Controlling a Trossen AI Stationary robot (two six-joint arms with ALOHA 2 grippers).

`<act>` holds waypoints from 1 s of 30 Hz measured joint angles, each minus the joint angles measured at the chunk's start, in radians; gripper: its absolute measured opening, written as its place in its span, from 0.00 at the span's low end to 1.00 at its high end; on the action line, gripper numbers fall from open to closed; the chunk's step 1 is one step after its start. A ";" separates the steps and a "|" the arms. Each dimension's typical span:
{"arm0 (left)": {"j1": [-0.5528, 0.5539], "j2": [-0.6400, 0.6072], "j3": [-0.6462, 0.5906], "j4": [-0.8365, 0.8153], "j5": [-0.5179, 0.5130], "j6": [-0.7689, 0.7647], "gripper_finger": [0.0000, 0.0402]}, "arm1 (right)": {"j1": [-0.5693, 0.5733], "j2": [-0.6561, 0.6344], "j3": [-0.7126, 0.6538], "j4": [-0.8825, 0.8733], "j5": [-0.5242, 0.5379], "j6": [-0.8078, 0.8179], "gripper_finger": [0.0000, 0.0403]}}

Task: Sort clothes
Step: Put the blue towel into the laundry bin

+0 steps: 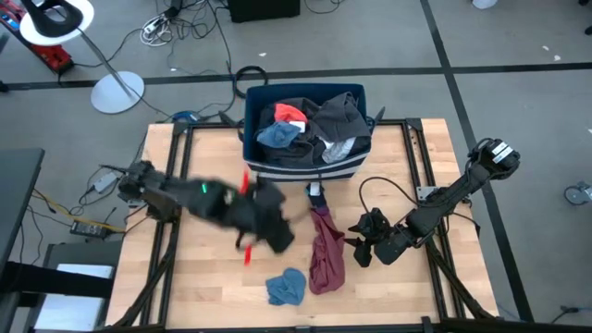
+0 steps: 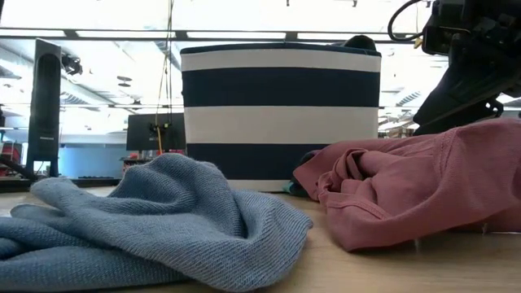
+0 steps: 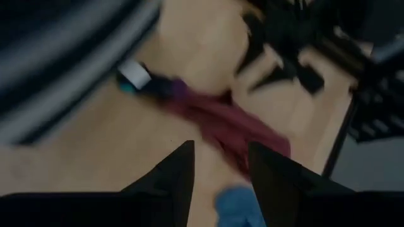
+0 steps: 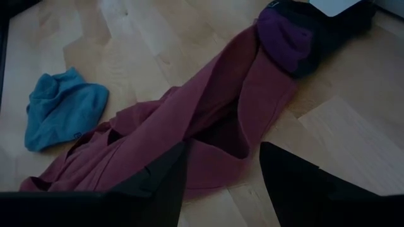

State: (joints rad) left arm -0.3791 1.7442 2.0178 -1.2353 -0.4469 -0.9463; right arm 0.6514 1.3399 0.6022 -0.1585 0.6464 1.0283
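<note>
No writing is showing. Left tool [image 1: 268,231] is hovering centre frame, fingers spread; right tool [image 1: 356,248], also spread and empty, is sitting beside the maroon garment [image 1: 326,250] — blue cloth [image 1: 287,287] lower centre, more clothes [image 1: 319,125] in the bin [image 1: 305,166].

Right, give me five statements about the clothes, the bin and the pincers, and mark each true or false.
1. The maroon garment lies on the table in front of the striped bin. True.
2. The blue garment sits inside the bin. False: it lies on the table beside the maroon garment.
3. The right pincer is open. True.
4. The bin is empty. False: it holds several clothes.
5. The left pincer grips the maroon garment. False: it is open and holds nothing.
</note>
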 joint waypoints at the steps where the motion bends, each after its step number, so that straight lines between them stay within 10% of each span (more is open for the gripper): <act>1: -0.033 0.003 -0.025 0.009 -0.011 -0.034 0.38 | 0.000 0.000 0.000 0.000 0.000 0.000 0.49; 14: -0.255 0.094 -0.408 0.420 0.108 -0.447 0.38 | 0.001 0.000 0.000 0.016 -0.014 0.001 0.49; 30: -0.271 0.344 -0.433 0.607 0.195 -0.551 0.38 | 0.016 0.000 0.000 0.039 -0.022 0.001 0.49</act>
State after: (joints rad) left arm -0.6498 2.0887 1.5852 -0.6282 -0.2524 -1.4971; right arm 0.6678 1.3399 0.6022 -0.1195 0.6247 1.0294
